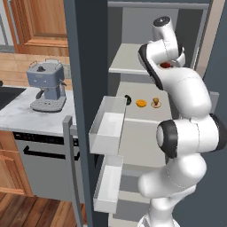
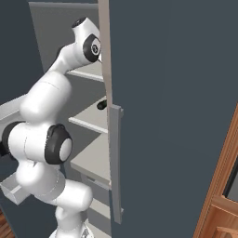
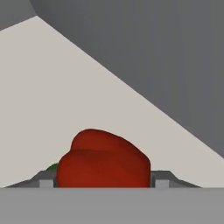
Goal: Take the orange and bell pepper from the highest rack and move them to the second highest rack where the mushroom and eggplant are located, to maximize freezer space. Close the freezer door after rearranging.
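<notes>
1. From the left base view I see the arm reaching into the open freezer, wrist at the highest rack (image 1: 128, 62). A patch of red, the bell pepper (image 1: 165, 64), shows at the hand there.
2. The hand view gives me what the base cameras don't: the bell pepper (image 3: 103, 162) sits close between the two fingertips (image 3: 46, 181), one at each flank, above the pale shelf. The gripper (image 3: 103, 183) looks clamped on it.
3. Left base view, second highest rack (image 1: 142, 116): orange (image 1: 141, 103) in the middle, mushroom (image 1: 155, 102) just beside it, a dark eggplant (image 1: 128, 99) towards the door side.
4. Right base view: the freezer door (image 2: 172, 107) edge blocks most of the shelves; I make out only a dark shape (image 2: 101, 105), probably the eggplant.
5. Left base view also catches a coffee machine (image 1: 46, 85) on the counter (image 1: 22, 113).
</notes>
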{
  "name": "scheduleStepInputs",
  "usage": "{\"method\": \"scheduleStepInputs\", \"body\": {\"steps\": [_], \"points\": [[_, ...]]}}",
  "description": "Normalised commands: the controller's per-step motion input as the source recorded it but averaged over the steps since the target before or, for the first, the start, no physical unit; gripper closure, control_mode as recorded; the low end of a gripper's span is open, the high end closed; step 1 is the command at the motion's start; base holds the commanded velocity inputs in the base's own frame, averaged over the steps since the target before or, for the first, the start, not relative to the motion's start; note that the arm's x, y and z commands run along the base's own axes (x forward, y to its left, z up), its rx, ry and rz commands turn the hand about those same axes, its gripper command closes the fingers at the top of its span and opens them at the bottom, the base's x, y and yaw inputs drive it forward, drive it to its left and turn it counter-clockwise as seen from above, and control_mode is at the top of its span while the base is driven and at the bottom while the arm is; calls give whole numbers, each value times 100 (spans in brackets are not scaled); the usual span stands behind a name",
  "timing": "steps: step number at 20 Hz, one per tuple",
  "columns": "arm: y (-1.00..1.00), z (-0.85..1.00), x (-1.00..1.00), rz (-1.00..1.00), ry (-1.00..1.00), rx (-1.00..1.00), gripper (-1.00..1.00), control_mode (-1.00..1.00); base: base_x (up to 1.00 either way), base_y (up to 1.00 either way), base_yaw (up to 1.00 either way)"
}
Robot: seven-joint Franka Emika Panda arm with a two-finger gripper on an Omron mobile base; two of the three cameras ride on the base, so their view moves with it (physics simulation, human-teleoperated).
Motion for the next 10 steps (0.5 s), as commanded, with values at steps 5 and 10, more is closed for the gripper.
{"method": "scheduleStepInputs", "body": {"steps": [5,10], "points": [[19,-24,-53,0,-7,0,100,-100,0,0,0],[24,-13,-78,0,-6,0,100,-100,0,0,0]]}}
